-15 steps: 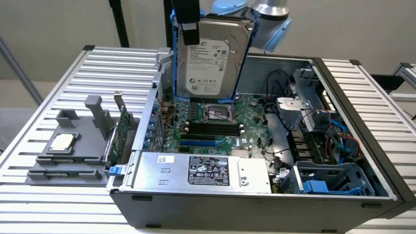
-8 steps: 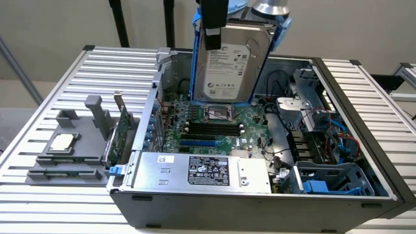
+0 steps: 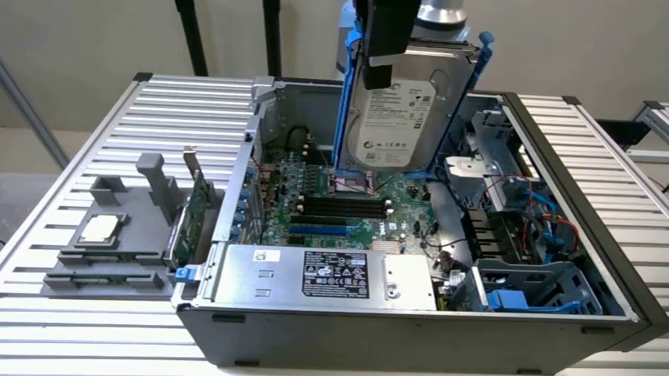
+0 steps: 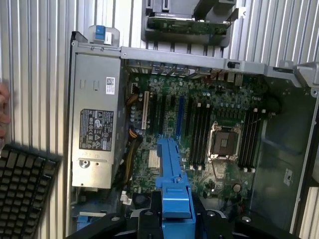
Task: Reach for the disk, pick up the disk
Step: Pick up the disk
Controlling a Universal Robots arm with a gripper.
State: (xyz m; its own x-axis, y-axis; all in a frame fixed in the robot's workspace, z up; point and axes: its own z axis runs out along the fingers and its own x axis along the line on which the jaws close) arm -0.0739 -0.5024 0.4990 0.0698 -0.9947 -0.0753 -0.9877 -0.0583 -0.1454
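Observation:
The disk (image 3: 397, 117), a silver-grey hard drive with a white label in a blue caddy, hangs upright above the open computer case (image 3: 418, 337). My gripper (image 3: 385, 43) comes down from above and is shut on the disk's upper end. In the wrist view the caddy's blue edge (image 4: 172, 174) sticks out between my black fingers (image 4: 149, 221), with the motherboard (image 4: 199, 124) far below it.
A silver power-supply box (image 3: 324, 274) fills the case's near corner. On the slatted table a grey fixture holds a small CPU chip (image 3: 99, 229) and a card (image 3: 193, 204). In the wrist view, a keyboard (image 4: 22, 189) and a person's hand (image 4: 3, 107) sit beside the case.

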